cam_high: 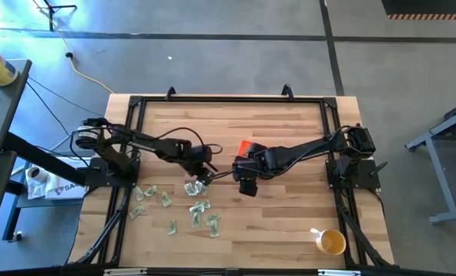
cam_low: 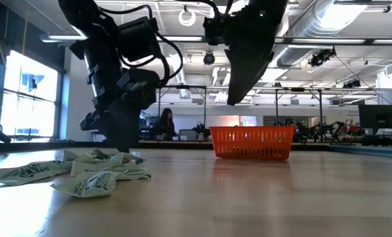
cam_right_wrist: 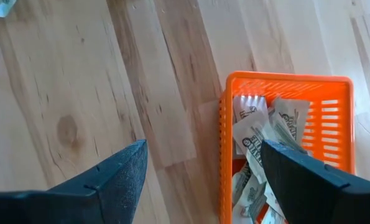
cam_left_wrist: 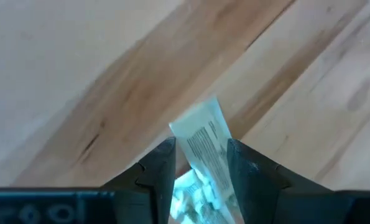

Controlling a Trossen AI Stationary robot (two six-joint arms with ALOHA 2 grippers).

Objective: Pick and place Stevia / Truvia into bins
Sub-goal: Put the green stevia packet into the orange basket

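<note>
Several pale green and white sachets (cam_high: 198, 208) lie flat and scattered on the wooden table near its near-left part; the low view shows them as a crumpled heap (cam_low: 90, 174). My left gripper (cam_high: 202, 181) is low over the far edge of that scatter and part open over one sachet (cam_left_wrist: 200, 134). The orange bin (cam_right_wrist: 334, 99) stands near the table's middle and holds several sachets (cam_right_wrist: 259, 140); my right arm partly covers it in the high view (cam_high: 243, 146). My right gripper (cam_right_wrist: 203, 146) is open, raised above the table just on the near side of the bin. My left gripper holds nothing yet; one sachet lies between its two parted fingers (cam_left_wrist: 163, 162). The fingers lie along the sachet's two long edges, and one end (cam_left_wrist: 203, 115) sticks out past the fingertips. The gripper points down at the table.
A yellow cup with a white handle (cam_high: 331, 242) stands near the near-right corner. A black frame (cam_high: 228, 100) runs around the table's edges. Bare wood lies between the bin and the cup. Beyond the table the low view shows a room with a seated person (cam_low: 164, 122).
</note>
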